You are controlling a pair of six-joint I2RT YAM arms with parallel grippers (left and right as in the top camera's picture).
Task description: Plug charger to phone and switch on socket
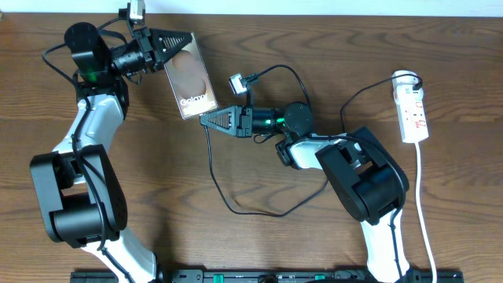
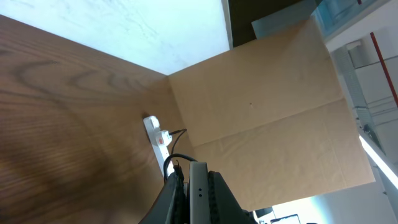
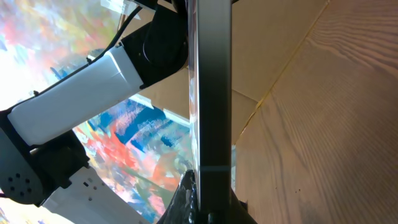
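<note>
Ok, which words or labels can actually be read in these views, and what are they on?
"Galaxy": white lettering low on the brownish screen of the flat dark smartphone, overhead view; any lettering after it is too small to read.
Elongated white power strip: small red marks only, too small to read.
Both wrist views: no readable text.

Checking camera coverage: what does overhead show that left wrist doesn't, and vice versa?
Overhead only: the phone, screen visible, held in the jaws of the left gripper. The right gripper sits at the phone's lower end, and the charger loops across the table.
Left wrist only: a cardboard wall standing past the table's far edge.
Both: the socket with a black cable at one end, and the wooden table.
</note>
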